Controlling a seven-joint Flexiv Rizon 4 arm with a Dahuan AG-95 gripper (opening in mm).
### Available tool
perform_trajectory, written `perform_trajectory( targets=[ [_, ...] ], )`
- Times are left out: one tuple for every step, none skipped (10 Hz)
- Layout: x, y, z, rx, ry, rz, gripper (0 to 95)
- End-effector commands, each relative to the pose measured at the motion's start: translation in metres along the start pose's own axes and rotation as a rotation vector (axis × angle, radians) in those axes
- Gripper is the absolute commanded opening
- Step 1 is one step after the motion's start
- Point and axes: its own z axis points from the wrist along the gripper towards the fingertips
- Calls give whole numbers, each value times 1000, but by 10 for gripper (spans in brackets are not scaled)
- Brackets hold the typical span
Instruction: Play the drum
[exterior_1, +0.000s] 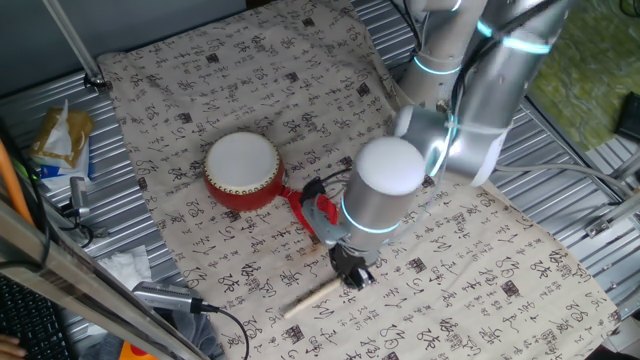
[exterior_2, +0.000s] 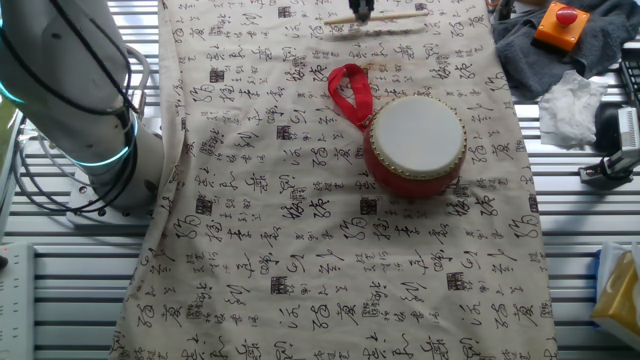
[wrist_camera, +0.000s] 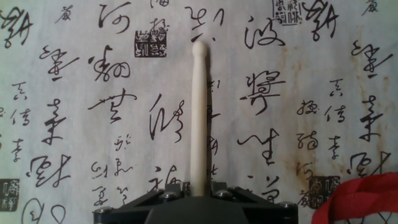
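Now hand (wrist_camera: 198, 190) clamps stick (wrist_camera: 198, 112); drum (exterior_1: 243, 170) apart.

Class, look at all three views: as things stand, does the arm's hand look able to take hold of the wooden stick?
Yes. The hand already has the stick clamped between its fingers, a little above the cloth. The drum and its red ribbon lie off to one side.
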Motion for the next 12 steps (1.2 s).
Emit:
perform_trajectory(
  targets=[
    [-2, 2, -27, -11, 48, -19, 0],
    [-5, -2, -46, -15, 72, -35, 0],
    [-7, -8, -58, -17, 79, -52, 0],
    [-11, -15, -68, -24, 83, -67, 0],
    [-14, -21, -74, -27, 88, -76, 0],
    [-18, -26, -80, -37, 95, -83, 0],
    [-23, -30, -86, -39, 105, -93, 0],
    [-28, -31, -93, -41, 122, -101, 0],
    [-32, -30, -101, -43, 135, -98, 0],
    [-34, -29, -106, -44, 141, -96, 0],
    [-36, -28, -109, -43, 146, -95, 0],
    [-37, -27, -110, -44, 148, -95, 0]
  ],
)
